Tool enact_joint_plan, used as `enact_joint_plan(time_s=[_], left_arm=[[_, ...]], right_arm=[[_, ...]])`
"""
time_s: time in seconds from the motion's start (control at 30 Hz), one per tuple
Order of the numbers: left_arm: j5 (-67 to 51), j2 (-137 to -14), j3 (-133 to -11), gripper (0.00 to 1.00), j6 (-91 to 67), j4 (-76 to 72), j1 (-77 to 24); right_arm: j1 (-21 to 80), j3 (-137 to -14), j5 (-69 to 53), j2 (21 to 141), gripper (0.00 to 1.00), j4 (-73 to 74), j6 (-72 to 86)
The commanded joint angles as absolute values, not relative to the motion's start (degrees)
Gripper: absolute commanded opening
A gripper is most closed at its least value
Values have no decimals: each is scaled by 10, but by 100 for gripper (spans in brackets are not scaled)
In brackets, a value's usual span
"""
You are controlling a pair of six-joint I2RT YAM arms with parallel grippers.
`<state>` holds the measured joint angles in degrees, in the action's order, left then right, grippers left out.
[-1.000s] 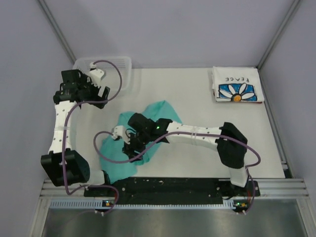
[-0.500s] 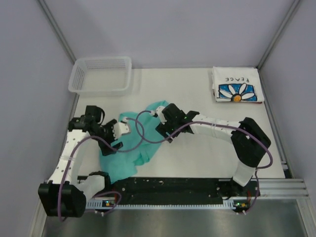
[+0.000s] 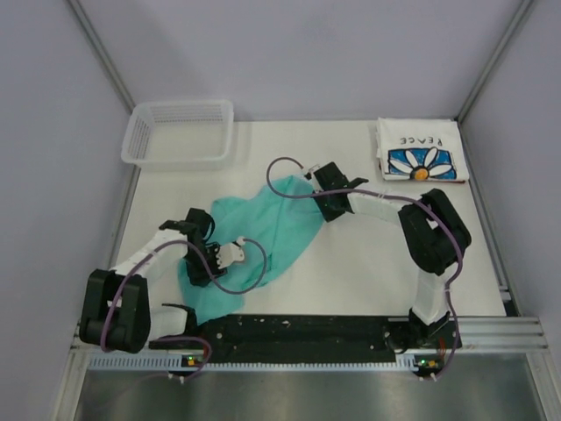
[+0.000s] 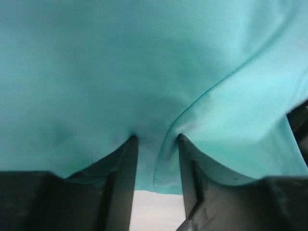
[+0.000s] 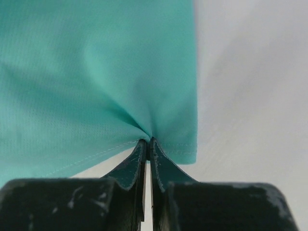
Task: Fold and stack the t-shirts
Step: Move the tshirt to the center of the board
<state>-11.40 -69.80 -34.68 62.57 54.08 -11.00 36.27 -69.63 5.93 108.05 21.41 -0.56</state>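
Top external view: a white mesh basket (image 3: 133,140) sits behind the teal t-shirt (image 3: 280,228), off its left end. The left gripper (image 3: 209,263) is at that shirt's near-left part, fingers apart with a fold of cloth between them. The right gripper (image 3: 320,197) is clenched on its far-right hemmed corner. Well right of it lies the folded white t-shirt (image 3: 419,151), with a daisy and "PEACE" printed, upside down from here.

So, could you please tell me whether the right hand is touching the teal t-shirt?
Touching. The right wrist view shows the right hand shut on the hemmed edge of the teal t-shirt, with the cloth puckering into the pinch.
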Motion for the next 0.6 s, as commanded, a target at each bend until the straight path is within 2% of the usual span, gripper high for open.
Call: enact_joint_plan(time_s=[0.0, 0.07, 0.13, 0.37, 0.4, 0.47, 0.53, 0.57], left_arm=[[-107, -771, -407, 31, 572, 431, -113], [-113, -807, -451, 15, 560, 439, -113], [-129, -834, -495, 8, 561, 459, -113], [-172, -899, -612, 5, 541, 455, -113], [-171, -911, -627, 9, 533, 448, -113], [-177, -924, -650, 24, 532, 447, -113], [-191, -919, -658, 47, 543, 459, -113], [-199, -911, -659, 54, 553, 470, -113]], right_arm=[[272, -687, 99, 1052, 0, 230, 34], [233, -698, 99, 1039, 0, 237, 35], [196, -714, 97, 1035, 0, 239, 29], [126, -826, 122, 1113, 0, 250, -33], [124, -851, 139, 1134, 0, 257, -47], [123, -902, 174, 1167, 21, 291, -58], [123, -946, 181, 1179, 45, 339, -51], [124, -945, 178, 1166, 52, 350, -41]])
